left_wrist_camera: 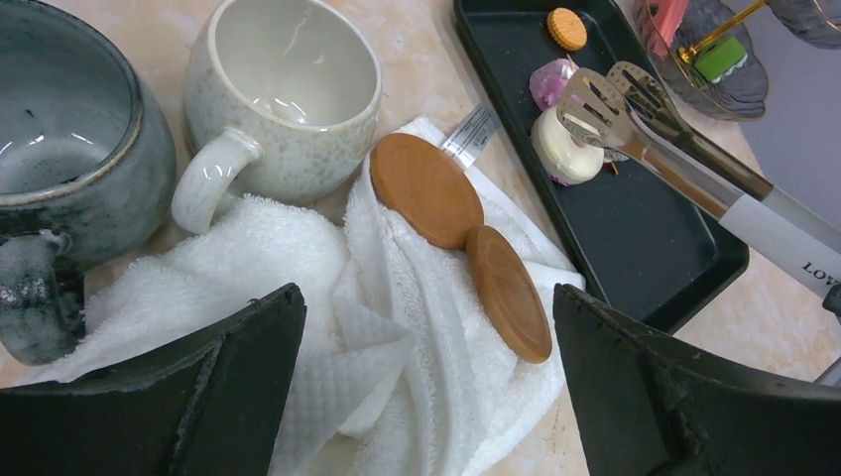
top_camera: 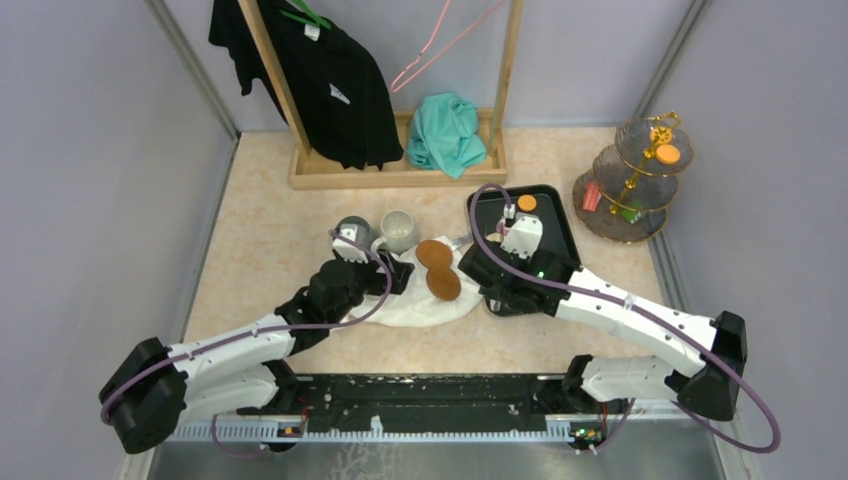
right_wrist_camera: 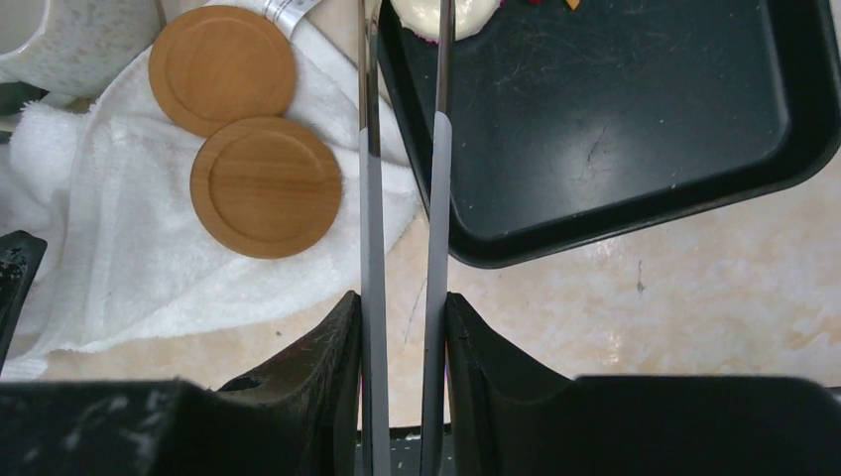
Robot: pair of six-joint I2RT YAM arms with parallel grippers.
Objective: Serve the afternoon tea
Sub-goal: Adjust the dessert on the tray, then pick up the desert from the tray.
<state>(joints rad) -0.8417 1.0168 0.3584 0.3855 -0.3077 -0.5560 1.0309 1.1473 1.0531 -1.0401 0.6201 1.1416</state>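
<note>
The glass three-tier stand (top_camera: 635,180) with a gold frame stands at the back right, with an orange disc, a red piece and a green piece (left_wrist_camera: 721,58) on it. A white doughnut (left_wrist_camera: 560,149), a pink piece (left_wrist_camera: 550,81) and an orange disc (left_wrist_camera: 566,28) lie on the black tray (left_wrist_camera: 635,248). My right gripper (right_wrist_camera: 402,297) is shut on the long metal tongs (right_wrist_camera: 372,198), whose heads hover above the tray near the white doughnut. The grey mug (left_wrist_camera: 60,149) stands at the left. My left gripper (left_wrist_camera: 426,297) hangs open over the white towel (left_wrist_camera: 298,258), holding nothing.
A white speckled mug (left_wrist_camera: 288,89) stands beside the grey one. Two wooden coasters (left_wrist_camera: 426,188) (left_wrist_camera: 509,293) lie on the towel. A wooden clothes rack (top_camera: 400,170) with a black shirt and a teal cloth fills the back. Walls close in on both sides.
</note>
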